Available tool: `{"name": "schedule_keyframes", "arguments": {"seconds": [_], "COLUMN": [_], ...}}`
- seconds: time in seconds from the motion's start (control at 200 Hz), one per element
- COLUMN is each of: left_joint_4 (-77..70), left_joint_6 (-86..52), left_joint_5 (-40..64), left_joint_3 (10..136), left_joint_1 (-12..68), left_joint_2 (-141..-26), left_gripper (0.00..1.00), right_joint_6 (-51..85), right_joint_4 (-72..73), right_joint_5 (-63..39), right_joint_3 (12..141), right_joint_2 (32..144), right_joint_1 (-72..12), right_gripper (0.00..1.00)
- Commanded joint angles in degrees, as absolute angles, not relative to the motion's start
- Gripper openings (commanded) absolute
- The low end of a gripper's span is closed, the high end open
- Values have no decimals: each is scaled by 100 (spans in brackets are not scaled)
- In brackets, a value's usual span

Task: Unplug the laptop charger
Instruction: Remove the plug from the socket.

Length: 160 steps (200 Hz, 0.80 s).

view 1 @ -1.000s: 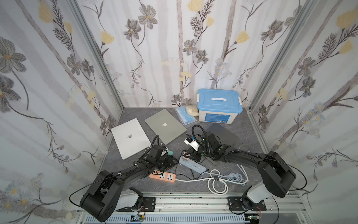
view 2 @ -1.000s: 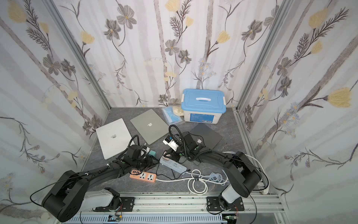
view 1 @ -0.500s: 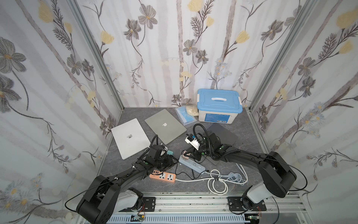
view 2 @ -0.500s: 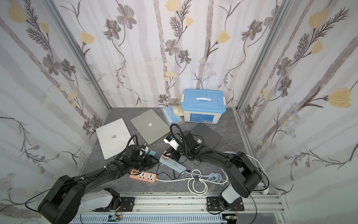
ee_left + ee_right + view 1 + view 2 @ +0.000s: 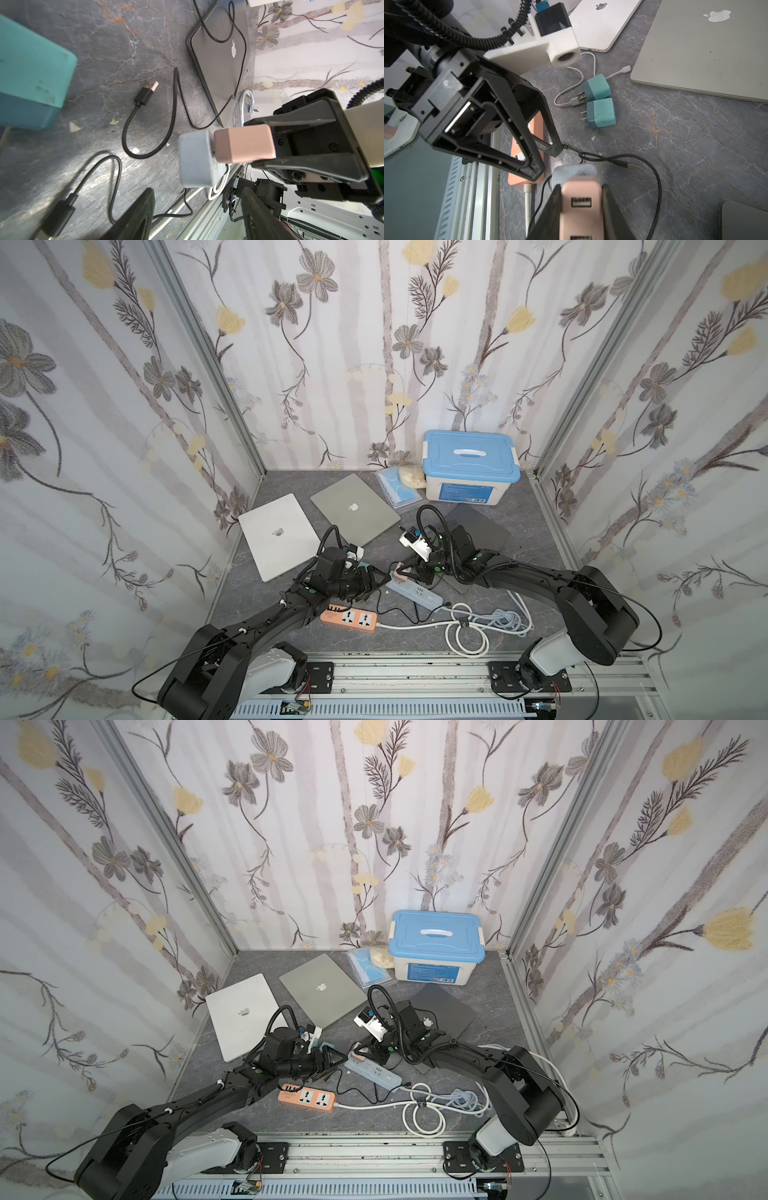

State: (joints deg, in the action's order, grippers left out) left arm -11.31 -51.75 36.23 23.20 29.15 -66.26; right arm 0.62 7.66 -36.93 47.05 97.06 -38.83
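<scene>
The pink laptop charger sits plugged into the end of a grey-blue power strip, near the table's middle. My right gripper is shut on the charger, one finger on each side; the left wrist view shows the same grip on the charger. My left gripper is open and holds nothing. The strip's end lies just ahead of its fingers. In both top views the left gripper faces the right gripper across the strip's end. The charger's prongs are hidden.
An orange power strip lies near the front edge, with white cable coils to its right. A loose black USB cable and two teal chargers lie on the table. Three shut laptops and a blue-lidded box lie further back.
My left gripper's jaws have spread wider beside the strip's end. The right gripper has stayed shut on the pink charger without visible movement.
</scene>
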Motion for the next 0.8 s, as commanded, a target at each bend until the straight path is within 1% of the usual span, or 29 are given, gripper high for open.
{"name": "schedule_keyframes", "arguments": {"seconds": [0.0, 0.21, 0.38, 0.555, 0.669, 0.729, 0.794], "left_joint_4": [-1347, -1637, -1796, -1711, -1799, -1835, -1881], "left_joint_6": [-5075, -5098, -5132, -5089, -5116, -5130, -5149], "left_joint_5": [3665, 3657, 3674, 3639, 3646, 3663, 3691], "left_joint_3": [2415, 2488, 2505, 2512, 2474, 2478, 2483], "left_joint_1": [2926, 3022, 3058, 3067, 3067, 3067, 3065], "left_joint_2": [-6745, -7088, -7317, -7321, -7373, -7415, -7457], "left_gripper": [68, 62, 54, 49, 49, 55, 58], "right_joint_6": [169, 200, 238, 294, 346, 371, 391], "right_joint_4": [1147, 1211, 1283, 1318, 1399, 1447, 1491], "right_joint_5": [-4014, -4180, -4273, -4295, -4344, -4372, -4357], "right_joint_3": [4685, 4658, 4652, 4693, 4700, 4692, 4676], "right_joint_2": [9652, 9647, 9626, 9712, 9716, 9693, 9661], "right_joint_1": [-3885, -3882, -3877, -3876, -3876, -3880, -3877], "right_gripper": [0, 0, 0, 0, 0, 0, 0]}}
